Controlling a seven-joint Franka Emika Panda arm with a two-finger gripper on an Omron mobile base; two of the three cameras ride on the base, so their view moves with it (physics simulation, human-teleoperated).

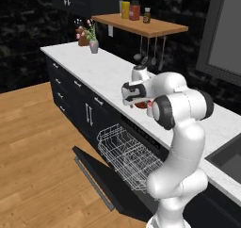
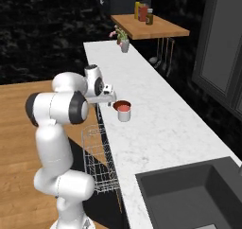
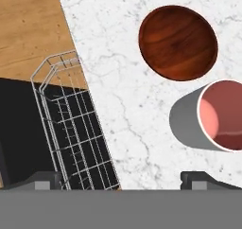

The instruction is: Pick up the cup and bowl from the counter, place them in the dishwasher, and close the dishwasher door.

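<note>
- Dark kitchen, wood floor, long marble desk (image 2: 160, 128) over black cabinets
- Nearest: the dishwasher door (image 1: 101, 177) lies dropped open, white rack (image 1: 129, 156) pulled out over it
- The hand (image 3: 121, 178) hovers over the desk edge, fingers spread wide, holding and touching nothing
- Just beyond it the cup (image 3: 212, 115) stands upright, the bowl (image 3: 178, 42) close beside it (both on the desk)
- Risk, as I judge it: a descent off-centre could tip the cup or knock it into the bowl
</note>
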